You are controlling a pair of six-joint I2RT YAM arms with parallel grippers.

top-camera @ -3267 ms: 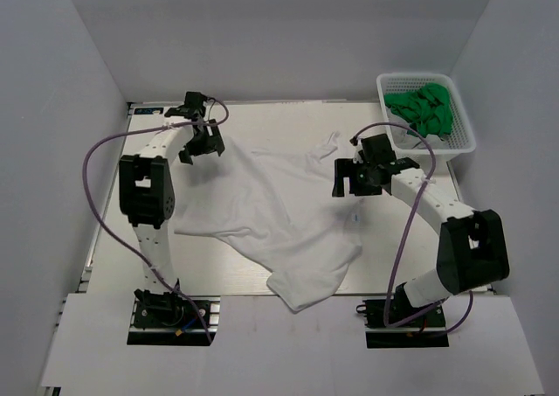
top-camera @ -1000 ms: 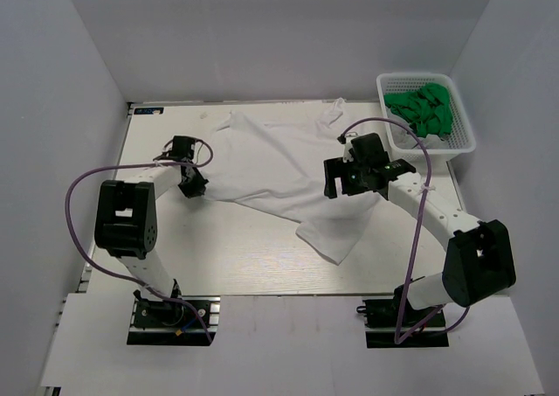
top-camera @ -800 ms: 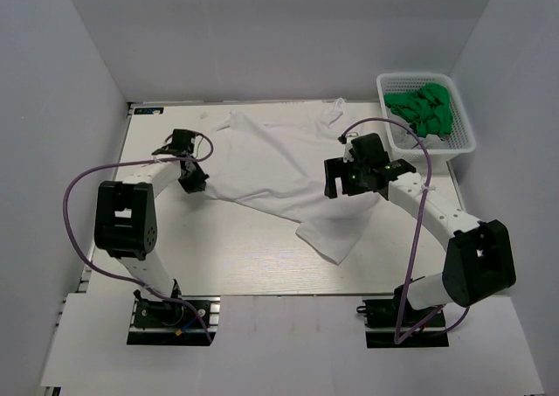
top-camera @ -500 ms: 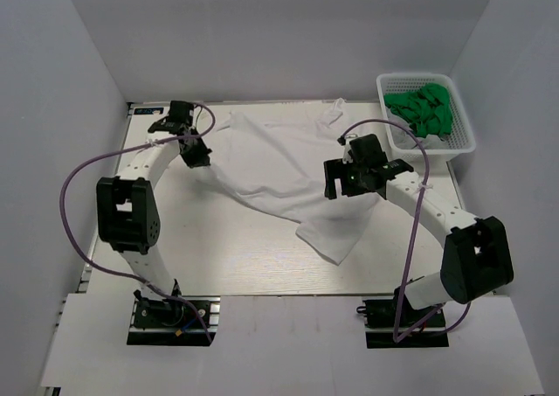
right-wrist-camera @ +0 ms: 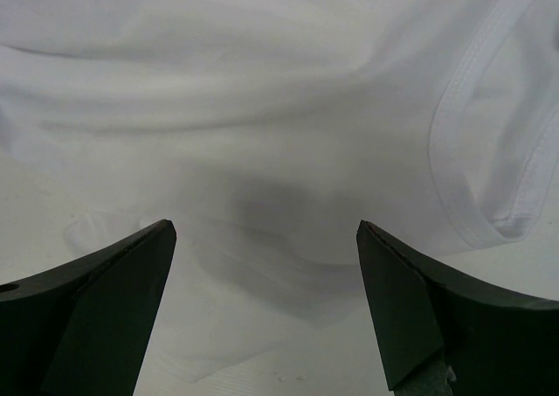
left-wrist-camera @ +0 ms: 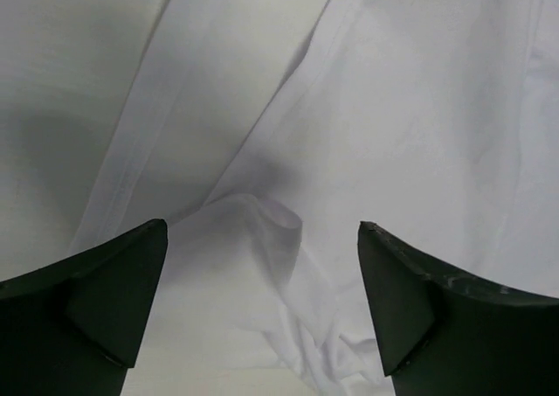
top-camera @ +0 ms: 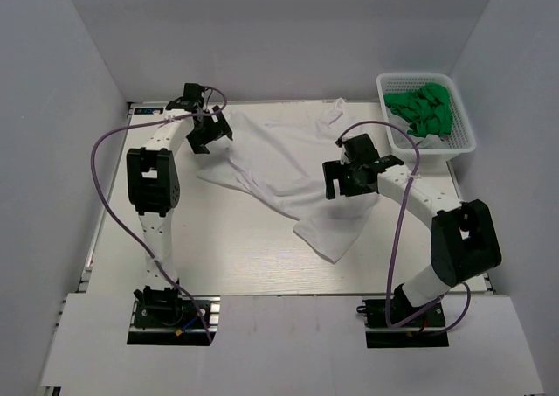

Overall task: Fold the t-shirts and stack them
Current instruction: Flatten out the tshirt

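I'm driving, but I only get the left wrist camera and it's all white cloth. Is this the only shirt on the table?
Observer: On the table, yes, but the top view shows a white basket at the far right corner holding green cloth.
Operator: Where's my other arm?
Observer: The right arm reaches over the right side of the white t-shirt.
Operator: Is it holding the shirt?
Observer: No. Its wrist view shows the right jaws open, with a hemmed edge of the shirt below them.
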